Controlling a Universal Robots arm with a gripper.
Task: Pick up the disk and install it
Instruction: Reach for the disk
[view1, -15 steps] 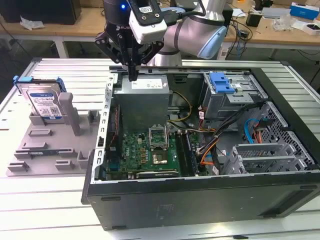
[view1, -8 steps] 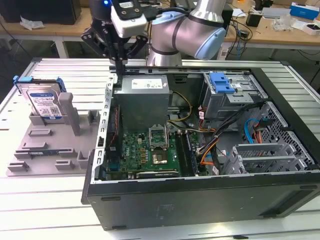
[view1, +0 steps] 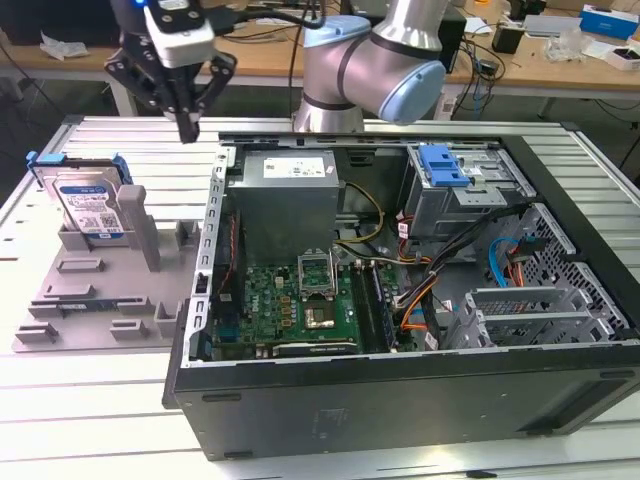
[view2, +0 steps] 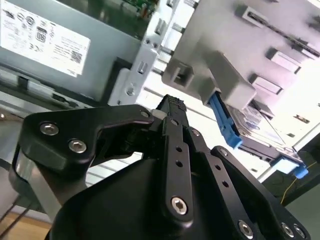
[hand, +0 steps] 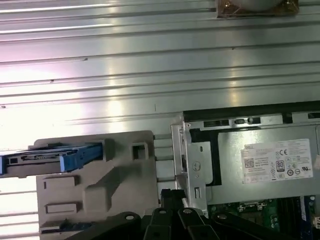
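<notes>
1. Disk (view1: 88, 205): a flat rectangular silver metal hard drive with a white-and-blue label and a blue plastic frame around its edges. It stands on edge, upright, slotted into a holder at the exterior view's left. The first wrist view shows it edge-on (hand: 50, 159); the second wrist view shows its silver face and blue frame (view2: 252, 122).
2. Holder (view1: 90, 320): a pale grey plastic fixture plate with raised blocks and slots. It lies flat on the table, just beside the case.
3. Gripper (view1: 188, 128): black, two-fingered, on a silver-and-blue arm (view1: 375, 65). It hangs point-down above the table near the gap between the holder and the case, apart from the disk. The fingers are drawn together at the tips with nothing between them, as both wrist views confirm (view2: 172, 105) (hand: 172, 196).
4. Case (view1: 400, 380): a black tower computer chassis lying on its side, panel off and interior exposed.
5. Power-supply box (view1: 285, 195): large, grey metal, at the case's rear corner nearest the gripper.
6. Circuit board (view1: 290, 300): green, on the case floor.
7. Clip (view1: 445, 165): small, blue, ridged plastic, on the drive cage.
8. Table (view1: 90, 430): slatted silver aluminium.
</notes>
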